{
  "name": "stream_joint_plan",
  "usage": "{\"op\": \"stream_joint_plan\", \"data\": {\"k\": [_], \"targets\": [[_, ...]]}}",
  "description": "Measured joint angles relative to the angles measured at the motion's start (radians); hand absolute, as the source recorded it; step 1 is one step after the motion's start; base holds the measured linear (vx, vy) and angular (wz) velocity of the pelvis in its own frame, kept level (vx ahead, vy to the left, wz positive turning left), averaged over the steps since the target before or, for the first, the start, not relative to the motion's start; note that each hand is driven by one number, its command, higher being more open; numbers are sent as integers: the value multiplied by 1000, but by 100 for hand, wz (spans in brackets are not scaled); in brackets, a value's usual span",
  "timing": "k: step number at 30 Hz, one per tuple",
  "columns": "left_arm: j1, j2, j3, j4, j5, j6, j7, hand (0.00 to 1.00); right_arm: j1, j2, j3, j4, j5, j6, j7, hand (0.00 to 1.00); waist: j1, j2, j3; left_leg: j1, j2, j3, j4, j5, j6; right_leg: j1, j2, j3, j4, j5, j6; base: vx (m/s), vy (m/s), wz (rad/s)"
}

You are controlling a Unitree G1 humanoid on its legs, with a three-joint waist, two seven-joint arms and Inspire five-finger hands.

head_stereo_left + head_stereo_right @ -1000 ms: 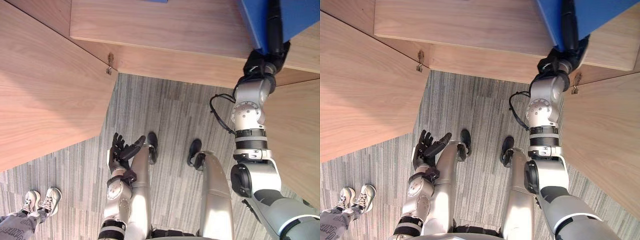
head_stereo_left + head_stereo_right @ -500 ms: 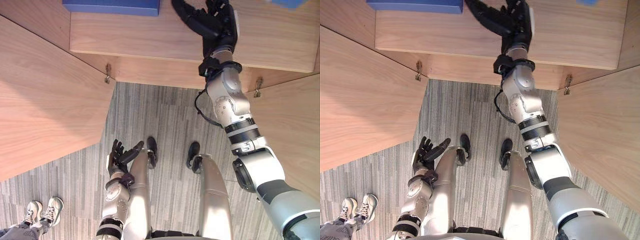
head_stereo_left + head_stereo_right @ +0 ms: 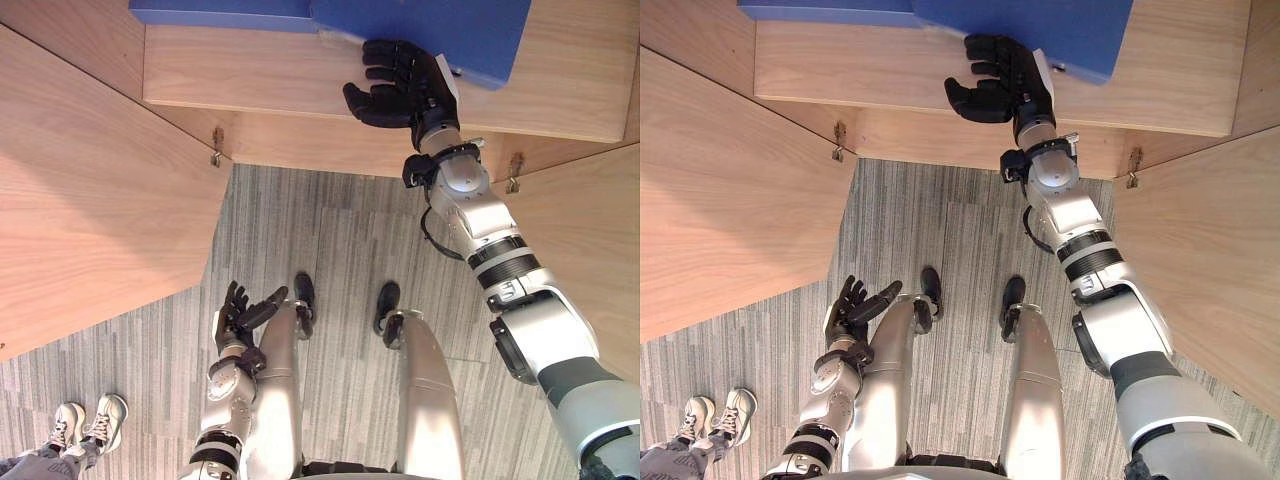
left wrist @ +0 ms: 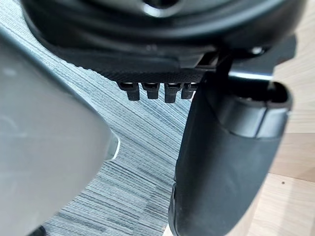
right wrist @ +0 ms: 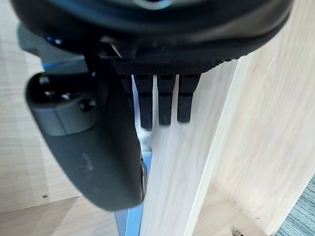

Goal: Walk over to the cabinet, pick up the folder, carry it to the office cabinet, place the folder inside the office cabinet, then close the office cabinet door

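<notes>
The right hand, fingers partly curled, rests near the shelf's front edge, against the near side of the blue folder lying there. The left hand hangs low, fingers relaxed apart.

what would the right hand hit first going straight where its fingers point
Probably the blue folder, almost at once: the right hand's fingertips are already at its edge on the light wooden cabinet shelf.

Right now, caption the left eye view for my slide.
Right hand at blue folder on cabinet shelf; left hand idle.
</notes>
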Motion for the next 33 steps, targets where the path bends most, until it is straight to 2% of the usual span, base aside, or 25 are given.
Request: {"op": "stream_joint_plan", "data": {"k": [3, 4, 9, 15, 19, 22, 28, 31, 33], "targets": [[-5, 4, 2, 12, 0, 0, 0, 100, 11, 6, -20, 21, 53, 0, 0, 0, 2, 0, 0, -4, -1, -3, 1, 1, 1, 0, -2, -5, -1, 0, 0, -38, -35, 4], [-13, 3, 22, 34, 0, 3, 1, 100, 18, 21, -70, 50, 128, 0, -16, 0, 4, 0, 0, -14, -2, -8, 1, 1, 1, -4, -2, -10, -4, 0, 0, -18, -48, 4], [-16, 11, 41, 54, -2, 3, 7, 100, -26, 36, -88, 73, 135, -4, -47, 0, 4, 0, -1, -31, -2, -7, 0, 2, 1, -22, -2, -10, -6, 1, 0, 0, -17, 0], [-23, 11, 38, 48, -21, -3, 32, 100, -210, 34, -77, 210, -166, 34, -184, 0, 6, 0, -1, -72, -27, -19, -43, 46, 1, -65, -22, -25, -17, 18, -4, -32, -35, 13], [-23, 9, 36, 44, -21, -7, 37, 100, -249, -14, -68, 255, -326, 73, -220, 0, 8, 0, -1, -85, -49, -39, -62, 65, 0, -66, -40, -51, -18, 18, -4, -23, -21, 23], [-23, 9, 35, 44, -21, -7, 51, 100, -274, -64, -69, 277, -385, 94, -232, 0, 7, 0, -1, -102, -62, -45, -70, 77, 1, -78, -54, -62, -16, 18, -4, -17, -9, 19], [-23, 4, 36, 35, -22, -7, 56, 100, -264, -80, -107, 268, -353, 94, -234, 0, 7, 0, -1, -109, -67, -44, -68, 81, 2, -85, -60, -63, -9, 18, -3, -2, -14, 3], [-21, -2, 38, 14, -22, -5, 56, 100, -183, -86, -205, 159, -286, 93, -248, 0, 8, 0, -1, -110, -66, -42, -63, 81, 2, -84, -61, -62, -6, 18, -3, 2, -12, 0], [-21, -3, 38, -7, -22, -4, 56, 100, -64, -103, -265, -3, -232, 92, -270, 0, 6, 0, -1, -104, -59, -33, -52, 81, 3, -73, -61, -64, -6, 18, -3, 15, -11, 2]]}}
